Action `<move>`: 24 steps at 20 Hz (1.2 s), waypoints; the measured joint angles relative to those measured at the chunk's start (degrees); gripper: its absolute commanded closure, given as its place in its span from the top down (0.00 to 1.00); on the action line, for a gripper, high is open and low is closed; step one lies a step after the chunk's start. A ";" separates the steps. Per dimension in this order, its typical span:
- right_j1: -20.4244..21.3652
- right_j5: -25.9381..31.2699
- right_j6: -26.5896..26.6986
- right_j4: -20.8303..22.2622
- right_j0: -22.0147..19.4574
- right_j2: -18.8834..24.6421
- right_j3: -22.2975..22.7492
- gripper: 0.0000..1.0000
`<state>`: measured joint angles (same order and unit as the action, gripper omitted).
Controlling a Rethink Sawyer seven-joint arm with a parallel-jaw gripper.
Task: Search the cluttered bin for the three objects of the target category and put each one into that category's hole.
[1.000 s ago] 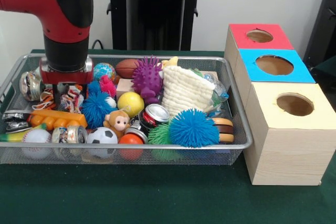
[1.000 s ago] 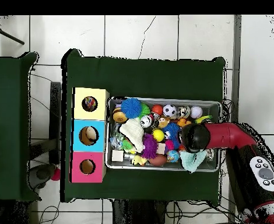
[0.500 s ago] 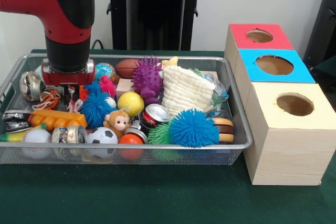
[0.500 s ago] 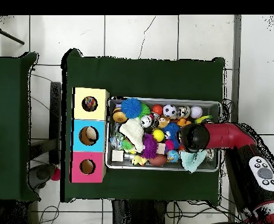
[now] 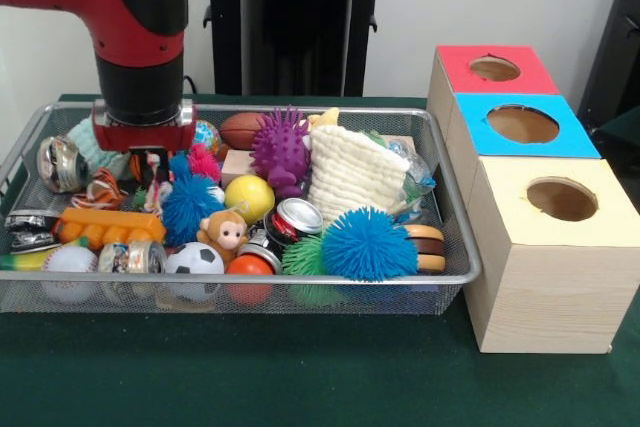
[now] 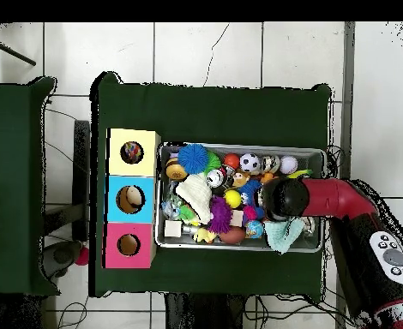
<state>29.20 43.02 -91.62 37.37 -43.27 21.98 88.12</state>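
Observation:
The wire bin [image 5: 300, 108] is packed with toys. My gripper [image 5: 152, 169] hangs over its left part, just above a small blue spiky ball [image 5: 185, 205] and beside a striped tiger toy [image 5: 102, 188]. The tips are closed on a knotted rope toy. In the overhead view the red arm's wrist [image 6: 286, 199] covers that spot in the bin [image 6: 239, 146]. Three boxes with holes stand beside the bin: red top [image 5: 495, 68], blue top [image 5: 523, 124], yellow top [image 5: 560, 199].
The bin also holds a purple spiky ball [image 5: 280, 150], a yellow ball [image 5: 249, 197], a plush monkey [image 5: 224, 233], a soccer ball [image 5: 193, 259], a baseball [image 5: 68, 261], cans [image 5: 297, 217], a cream cloth [image 5: 350, 172] and a big blue spiky ball [image 5: 368, 244].
The gripper has closed among the toys beside the tiger toy and shifted a little to the right in the front view. The tiger toy stayed in the bin.

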 measured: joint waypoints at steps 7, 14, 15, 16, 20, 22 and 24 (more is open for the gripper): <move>2.15 1.99 0.00 -8.52 -0.03 3.55 1.50 0.00; 3.50 1.98 0.00 -12.65 1.26 6.56 2.67 0.00; 3.58 1.99 0.00 -12.77 1.48 6.66 2.68 0.00; 3.87 1.99 0.00 -13.07 2.30 6.84 2.68 0.00; 4.54 1.99 0.00 -13.72 4.16 6.96 2.68 0.00; 4.93 1.99 0.00 -14.51 5.38 6.97 2.67 0.00; 5.43 2.00 0.00 -15.46 6.76 6.97 2.65 0.00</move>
<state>34.64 45.02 -91.62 21.91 -36.51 28.96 90.78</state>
